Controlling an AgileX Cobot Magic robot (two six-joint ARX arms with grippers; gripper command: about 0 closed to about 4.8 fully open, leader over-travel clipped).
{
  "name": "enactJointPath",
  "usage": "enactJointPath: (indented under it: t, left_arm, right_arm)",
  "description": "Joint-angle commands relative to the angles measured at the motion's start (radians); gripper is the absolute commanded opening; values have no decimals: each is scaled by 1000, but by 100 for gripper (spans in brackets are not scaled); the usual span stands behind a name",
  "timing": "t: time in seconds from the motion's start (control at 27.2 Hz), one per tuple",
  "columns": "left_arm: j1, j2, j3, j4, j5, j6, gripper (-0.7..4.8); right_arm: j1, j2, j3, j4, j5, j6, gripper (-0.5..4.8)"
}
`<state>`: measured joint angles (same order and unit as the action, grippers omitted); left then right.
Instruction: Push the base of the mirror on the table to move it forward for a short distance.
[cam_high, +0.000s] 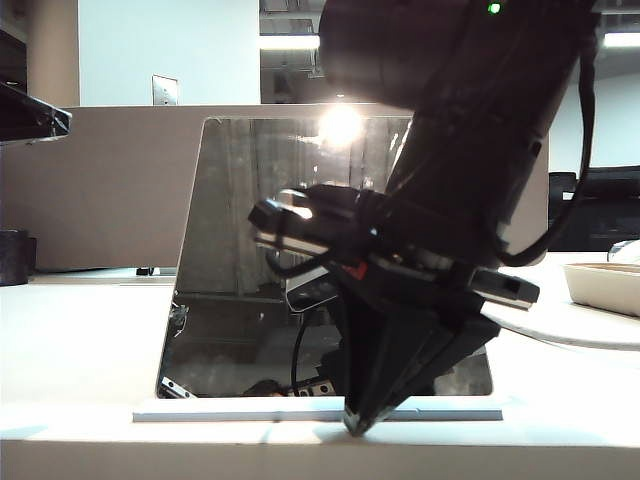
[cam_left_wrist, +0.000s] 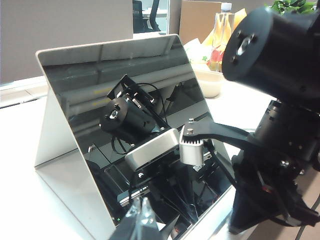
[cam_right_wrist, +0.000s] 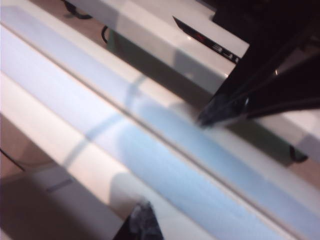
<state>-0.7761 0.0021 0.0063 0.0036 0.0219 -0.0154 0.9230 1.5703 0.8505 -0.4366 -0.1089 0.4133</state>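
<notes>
R gripper (cam_high: 358, 422) tips together, pressed on base of the mirror (cam_high: 230, 410) at table (cam_high: 80, 340) front edge. L gripper (cam_left_wrist: 145, 222): aperture unclear.

Blocking and cropping
Covering the mirror (cam_high: 250, 260) right side; cutting off left gripper (cam_left_wrist: 142, 220); blurring right gripper (cam_right_wrist: 210, 120) tips.

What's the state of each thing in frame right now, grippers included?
mirror: upright on its base, leaning back, face smudged.
base of the mirror: flat on the table, near the front edge.
right gripper: pointing down, tips at the base's front edge, looks shut.
left gripper: off to the mirror's side, jaw state unclear.
</notes>
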Motion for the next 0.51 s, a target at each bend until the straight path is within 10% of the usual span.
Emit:
enactJointPath:
  t: [0.04, 0.51]
  left_arm:
    - [0, 1, 1, 11, 0, 4, -1]
    - [0, 1, 1, 11, 0, 4, -1]
  right_arm:
    - [2, 7, 1, 30, -1, -2, -6]
    - [-14, 56, 1, 79, -9, -2, -6]
